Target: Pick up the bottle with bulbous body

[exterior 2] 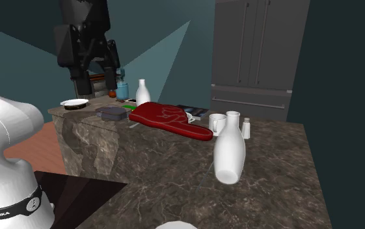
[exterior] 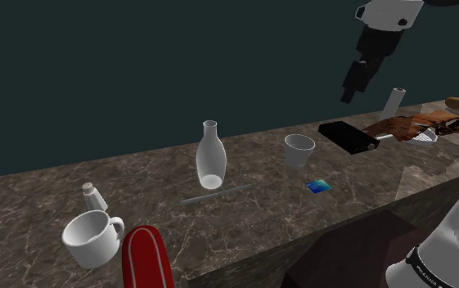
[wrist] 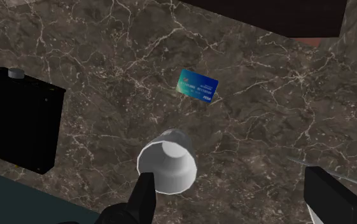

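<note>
Both fingers of the gripper point(wrist: 234, 191) are spread and empty. The bottle point(exterior: 209, 155), at the gripper's eight o'clock in the shoulder view, is best clasped at its neck.

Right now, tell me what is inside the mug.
Nothing shows inside the mug on the counter: only its white inner wall and bottom. The near rim covers the inner wall closest to the shoulder camera.

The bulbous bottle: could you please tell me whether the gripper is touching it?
Apart. The shoulder view shows the gripper hanging high above the counter, far from the bottle standing on it.
</note>
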Robot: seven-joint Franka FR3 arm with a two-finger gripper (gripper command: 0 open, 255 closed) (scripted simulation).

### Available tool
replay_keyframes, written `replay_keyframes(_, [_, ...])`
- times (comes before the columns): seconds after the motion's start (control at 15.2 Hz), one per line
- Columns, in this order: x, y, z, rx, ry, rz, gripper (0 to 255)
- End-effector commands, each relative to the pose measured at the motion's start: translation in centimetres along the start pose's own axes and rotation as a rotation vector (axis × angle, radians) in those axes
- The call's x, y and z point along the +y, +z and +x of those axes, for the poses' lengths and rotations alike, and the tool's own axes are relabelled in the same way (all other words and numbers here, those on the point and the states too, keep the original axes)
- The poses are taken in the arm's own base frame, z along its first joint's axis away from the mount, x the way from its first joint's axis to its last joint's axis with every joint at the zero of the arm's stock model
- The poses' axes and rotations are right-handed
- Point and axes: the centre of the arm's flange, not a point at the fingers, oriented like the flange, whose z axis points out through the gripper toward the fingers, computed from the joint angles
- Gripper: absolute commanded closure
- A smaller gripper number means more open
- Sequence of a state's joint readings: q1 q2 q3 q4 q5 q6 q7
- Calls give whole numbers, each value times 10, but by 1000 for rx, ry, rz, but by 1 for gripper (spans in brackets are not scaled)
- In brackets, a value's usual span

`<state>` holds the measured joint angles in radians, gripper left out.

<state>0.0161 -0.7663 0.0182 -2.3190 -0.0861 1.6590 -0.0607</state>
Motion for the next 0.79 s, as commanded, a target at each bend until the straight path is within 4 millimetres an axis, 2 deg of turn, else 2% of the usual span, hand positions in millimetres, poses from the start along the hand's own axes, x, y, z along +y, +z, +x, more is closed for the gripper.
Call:
replay_keyframes(0.0, [0,0,0,0,0,0,0])
replay_keyframes(0.73, [-90,40,110,-49,46,34,0])
